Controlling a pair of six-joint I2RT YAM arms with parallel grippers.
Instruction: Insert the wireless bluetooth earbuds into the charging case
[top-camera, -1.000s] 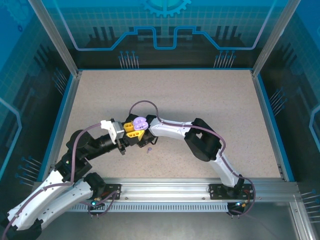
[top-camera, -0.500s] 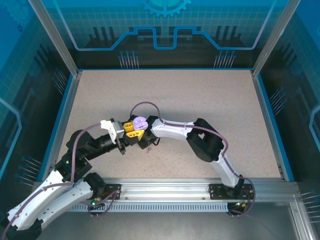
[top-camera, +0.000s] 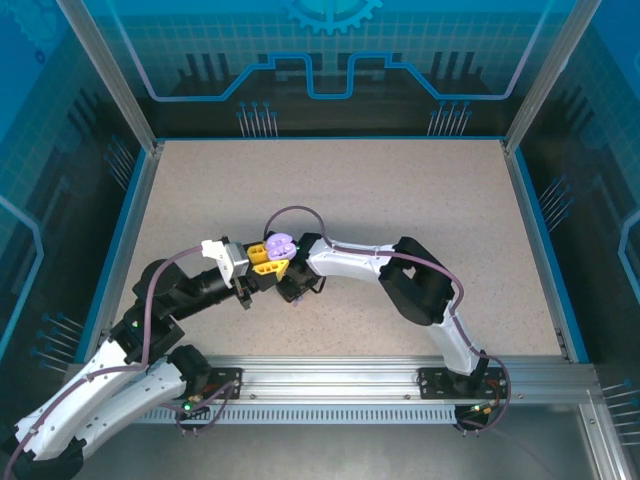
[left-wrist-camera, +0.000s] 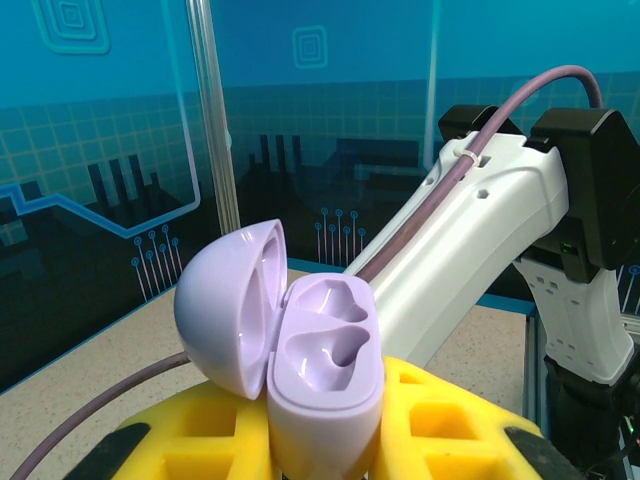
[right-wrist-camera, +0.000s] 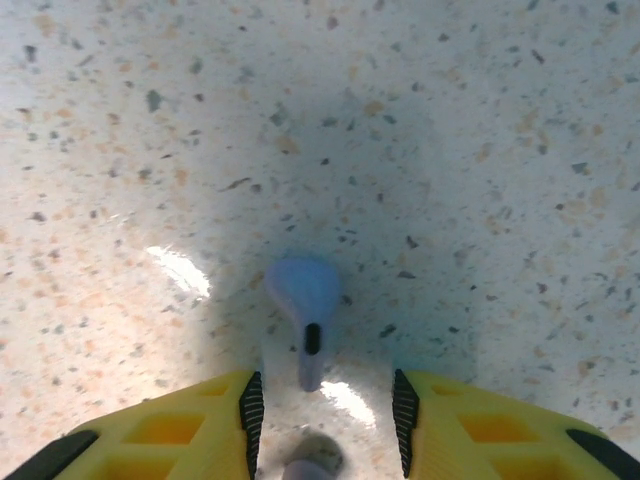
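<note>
While left gripper (left-wrist-camera: 325, 432) clamps open lilac case (left-wrist-camera: 325, 350) | right gripper (right-wrist-camera: 325, 410) parted around lilac stemmed earbud (right-wrist-camera: 305, 298)

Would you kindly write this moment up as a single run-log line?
left gripper: shut on open, empty lilac case | right gripper: open, straddling lilac earbud lying on table

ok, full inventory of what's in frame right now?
charging case: 1, lilac, lid open, both wells empty, held in the left tool
earbuds: 2, lilac, one lying on the table, stem between the right tool's fingers, clear of both, the other only partly in view
table: 1, speckled beige, blue-edged
left tool: 1, yellow fingers, shut on the charging case
right tool: 1, yellow fingers, open, low over the earbuds
arms: 2, white and black, purple cables, meeting near the table's middle
</note>
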